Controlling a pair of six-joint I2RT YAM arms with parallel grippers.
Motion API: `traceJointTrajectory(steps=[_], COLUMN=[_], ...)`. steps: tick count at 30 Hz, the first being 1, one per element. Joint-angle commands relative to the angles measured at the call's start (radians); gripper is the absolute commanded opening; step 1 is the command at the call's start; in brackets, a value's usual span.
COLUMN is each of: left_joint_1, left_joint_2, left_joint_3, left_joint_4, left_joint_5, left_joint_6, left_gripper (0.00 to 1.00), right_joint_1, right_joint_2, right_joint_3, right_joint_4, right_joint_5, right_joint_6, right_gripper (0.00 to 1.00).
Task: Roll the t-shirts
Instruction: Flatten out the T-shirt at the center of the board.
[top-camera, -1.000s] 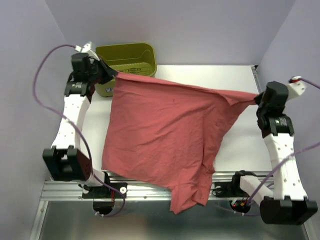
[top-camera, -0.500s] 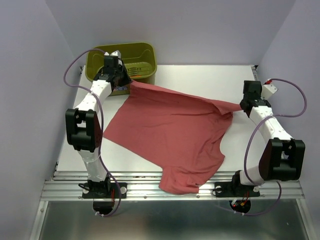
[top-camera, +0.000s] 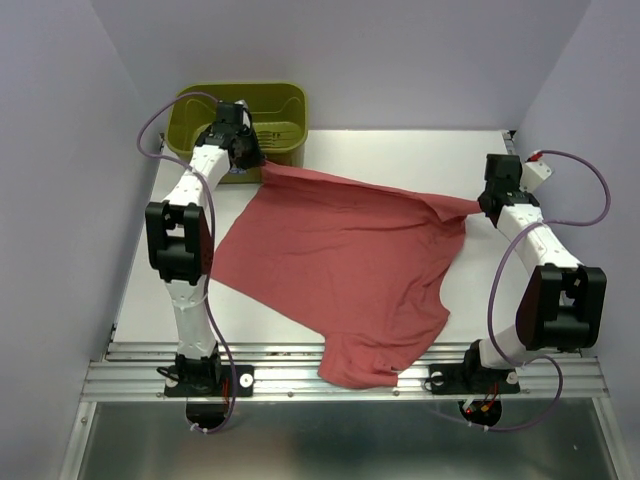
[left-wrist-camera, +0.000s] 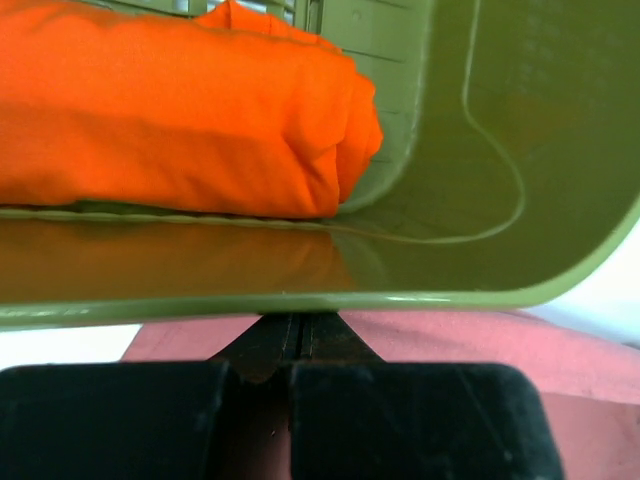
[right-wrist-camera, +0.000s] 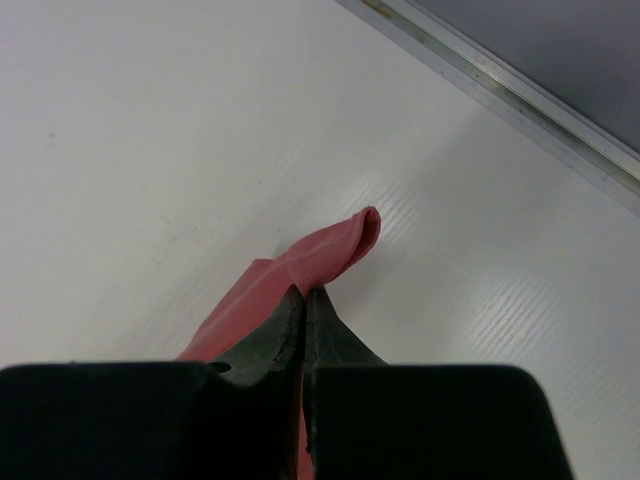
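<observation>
The rose-red t-shirt (top-camera: 340, 260) lies spread on the white table, its lower part hanging over the near edge. My left gripper (top-camera: 258, 166) is shut on its far left corner, right beside the olive-green basket (top-camera: 290, 100); red cloth (left-wrist-camera: 440, 335) shows around the closed jaws. My right gripper (top-camera: 484, 205) is shut on the far right corner, and a folded tip of cloth (right-wrist-camera: 340, 245) sticks out past the jaws. The orange-red rolled t-shirt (left-wrist-camera: 180, 110) lies inside the basket (left-wrist-camera: 500, 150), seen only in the left wrist view.
The basket stands at the table's far left corner. Purple walls close in the left, right and far sides. A metal rail (top-camera: 340, 375) runs along the near edge, and an edge strip (right-wrist-camera: 520, 100) borders the table by the right gripper.
Both grippers have come down from a raised stretch and moved toward the far side, laying the rose-red t-shirt flat on the table. Since half a second ago they have shifted only slightly.
</observation>
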Motion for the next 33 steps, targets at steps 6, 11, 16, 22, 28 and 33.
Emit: traceJointTrajectory(steps=[6,11,16,22,28,33], left_joint_1=[0.017,-0.038,-0.147,-0.234,-0.28,-0.294], left_joint_2=[-0.073,-0.169,-0.201,-0.111,0.036,0.139], left_joint_3=[-0.024,-0.153,-0.164,-0.008,0.226,0.362], left_joint_4=[0.236,0.262,0.247,0.207,0.159,0.151], left_joint_5=[-0.06,-0.042,-0.092,-0.08,-0.054,-0.057], left_joint_6=[0.029,0.044,0.081,0.099,0.122,0.142], left_gripper=[0.0,0.0,0.0,0.0,0.0,0.0], right_joint_1=[-0.01,-0.019,-0.077,-0.143,-0.152,-0.162], right_joint_2=[-0.054,-0.085,-0.129,-0.181,-0.207,-0.207], right_joint_3=[-0.009,-0.047,-0.082,-0.116,-0.127,-0.132], right_joint_4=[0.046,0.048,0.046,0.048,0.046,0.043], right_joint_5=[0.045,0.057,0.065,0.03,0.018,-0.01], right_joint_6=[-0.009,-0.024,-0.045,-0.058,-0.064,-0.055], right_gripper=[0.01,0.01,0.01,0.01,0.01,0.01])
